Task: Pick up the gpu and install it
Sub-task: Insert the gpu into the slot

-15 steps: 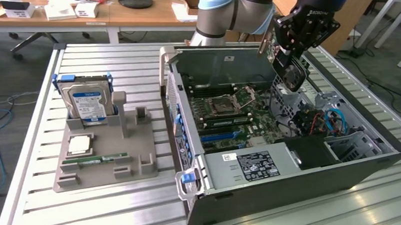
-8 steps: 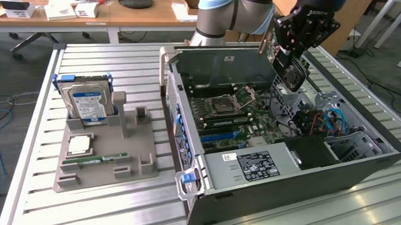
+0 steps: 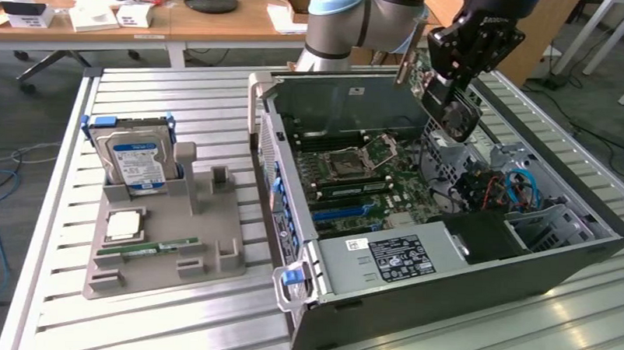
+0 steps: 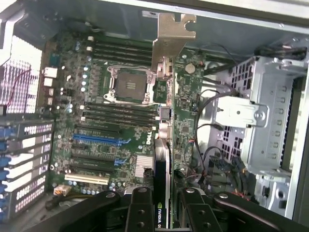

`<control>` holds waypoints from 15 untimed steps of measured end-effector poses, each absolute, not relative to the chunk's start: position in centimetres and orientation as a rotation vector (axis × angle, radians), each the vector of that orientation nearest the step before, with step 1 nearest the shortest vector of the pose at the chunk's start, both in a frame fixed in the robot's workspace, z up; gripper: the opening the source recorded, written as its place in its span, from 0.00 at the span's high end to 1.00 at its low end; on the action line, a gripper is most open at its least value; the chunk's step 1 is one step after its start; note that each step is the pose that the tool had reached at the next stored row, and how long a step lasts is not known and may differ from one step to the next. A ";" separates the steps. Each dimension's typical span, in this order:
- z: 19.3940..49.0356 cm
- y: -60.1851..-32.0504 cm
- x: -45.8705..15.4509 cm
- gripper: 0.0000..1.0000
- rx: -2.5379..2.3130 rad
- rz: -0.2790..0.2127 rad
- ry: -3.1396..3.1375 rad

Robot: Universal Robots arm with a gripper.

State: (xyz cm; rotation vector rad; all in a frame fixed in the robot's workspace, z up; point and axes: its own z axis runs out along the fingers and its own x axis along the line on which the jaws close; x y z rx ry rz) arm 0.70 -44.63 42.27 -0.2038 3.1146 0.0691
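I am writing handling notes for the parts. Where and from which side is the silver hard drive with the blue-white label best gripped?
Probably its upper half, from straight above. The silver hard drive stands on end in a slot of the grey plastic holder, so its foot is enclosed. Close the jaws on the two broad flat faces, between its blue side rails.

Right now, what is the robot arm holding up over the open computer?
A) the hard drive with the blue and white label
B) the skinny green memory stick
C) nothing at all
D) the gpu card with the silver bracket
D: the gpu is pinched between the jaws above the computer case, while the hard drive and the memory stick sit in the gray holder.
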 end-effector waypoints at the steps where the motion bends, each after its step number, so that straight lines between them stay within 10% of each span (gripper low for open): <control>1: 42.3 -44.6 0.7 0.74 -0.232 0.069 3.113; 15: 42.2 -44.6 0.7 0.74 -0.626 0.073 3.064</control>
